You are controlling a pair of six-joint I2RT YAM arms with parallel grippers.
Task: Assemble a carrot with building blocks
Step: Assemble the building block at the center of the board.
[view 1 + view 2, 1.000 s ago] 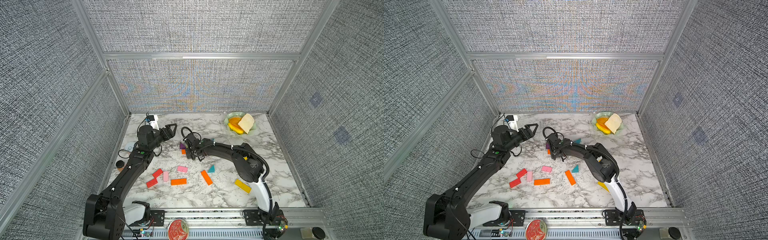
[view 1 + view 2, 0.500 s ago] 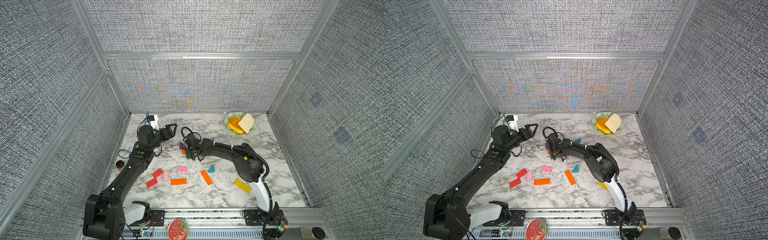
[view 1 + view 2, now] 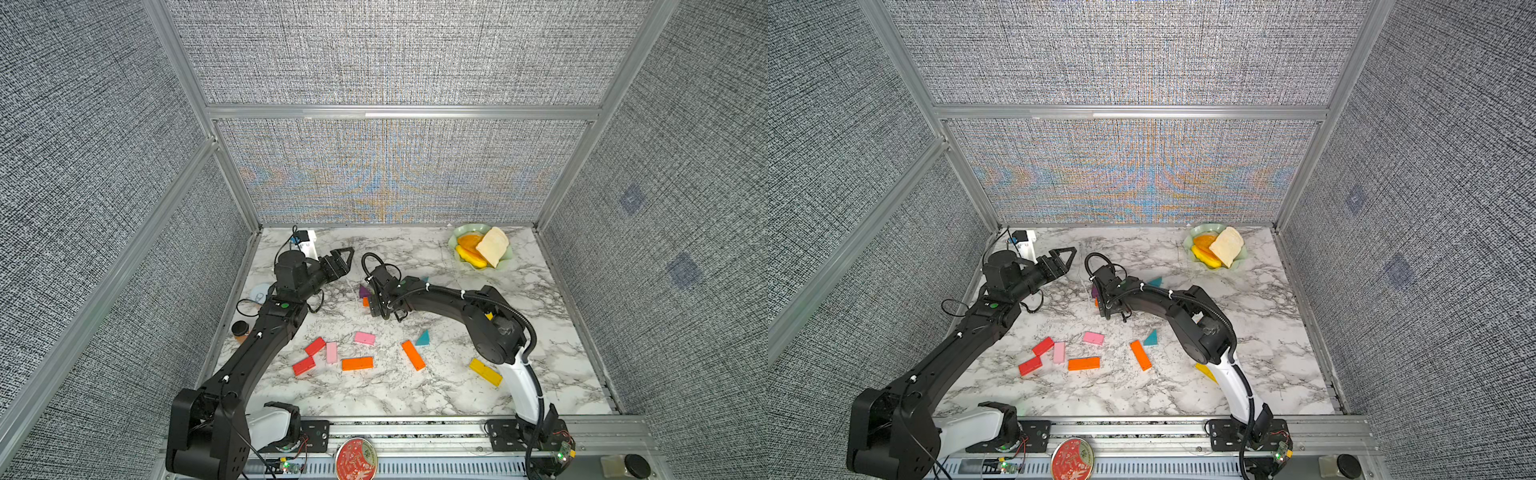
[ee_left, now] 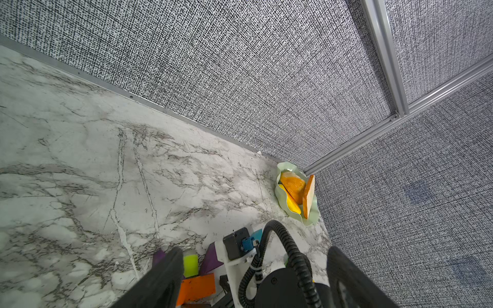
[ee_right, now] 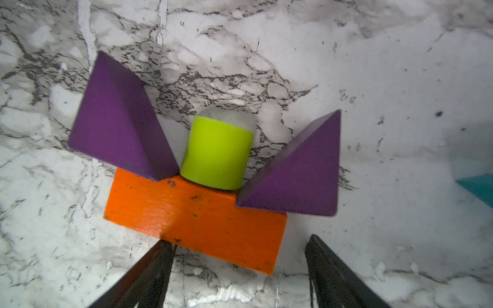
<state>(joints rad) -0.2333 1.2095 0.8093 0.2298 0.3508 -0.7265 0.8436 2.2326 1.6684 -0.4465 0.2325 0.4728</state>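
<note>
Pointing down at the white marble-patterned counter (image 3: 415, 399), the black right arm (image 3: 440, 297) has its jaws open and empty. In the right wrist view their two tips stand well apart, just short of the near long side of an orange rectangular wooden bar (image 5: 194, 221). One tip is at the bar's edge, but contact cannot be told. That bar lies flat toward the back of the counter, left of centre. A lime-green cylindrical stub (image 5: 217, 154) sits against the middle of its far long side. Two purple triangular blocks (image 5: 117, 120) (image 5: 301, 170) flank the stub, each meeting the bar at a corner. The black left arm (image 3: 266, 345) holds its jaws above the counter, just left of this group. They are also open and empty, and its two fingers (image 4: 162, 280) show wide apart in the left wrist view. Loose pieces lie nearer the front: two red rectangular bars (image 3: 315, 345) (image 3: 304, 365), two pink rectangular bars (image 3: 331, 352) (image 3: 365, 338), two more orange bars (image 3: 357, 363) (image 3: 413, 355), a teal triangle (image 3: 423, 338) and a yellow rectangular bar (image 3: 485, 372) beside the right arm's base link. A second teal triangle (image 3: 1155, 281) peeks out just behind the right wrist. At the back right corner a pale green wavy plate (image 3: 463, 230) holds orange-yellow toy fruit slices (image 3: 469, 243) and a beige bread slice (image 3: 492, 246).
</note>
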